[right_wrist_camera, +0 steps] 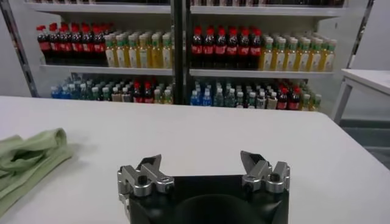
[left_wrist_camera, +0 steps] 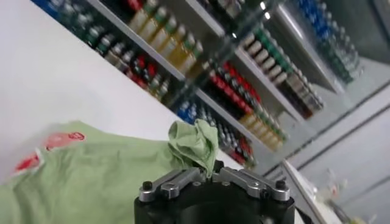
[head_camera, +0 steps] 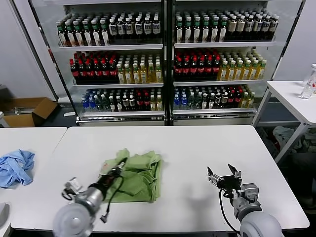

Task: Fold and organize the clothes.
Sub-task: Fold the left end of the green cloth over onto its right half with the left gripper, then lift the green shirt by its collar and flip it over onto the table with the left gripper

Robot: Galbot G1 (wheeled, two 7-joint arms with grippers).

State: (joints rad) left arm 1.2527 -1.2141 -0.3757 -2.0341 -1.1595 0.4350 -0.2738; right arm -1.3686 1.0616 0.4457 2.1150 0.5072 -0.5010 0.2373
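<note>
The light green polo shirt (head_camera: 139, 175) lies bunched and partly folded on the white table (head_camera: 197, 143), left of centre. My left gripper (head_camera: 120, 164) is at the shirt's left part, shut on a pinch of its fabric. In the left wrist view a tuft of green cloth (left_wrist_camera: 195, 143) rises from between the closed jaws of the left gripper (left_wrist_camera: 207, 174), and the shirt's red print (left_wrist_camera: 61, 140) shows farther off. My right gripper (head_camera: 223, 174) hovers open and empty over bare table, well to the right of the shirt. The right wrist view shows the right gripper (right_wrist_camera: 204, 165) and the shirt's edge (right_wrist_camera: 30, 158).
A crumpled light blue cloth (head_camera: 16, 167) lies on a separate table to the left. Shelves of bottles (head_camera: 163, 59) stand behind the table. Another white table (head_camera: 296, 96) is at the right, and a cardboard box (head_camera: 29, 111) sits on the floor at the left.
</note>
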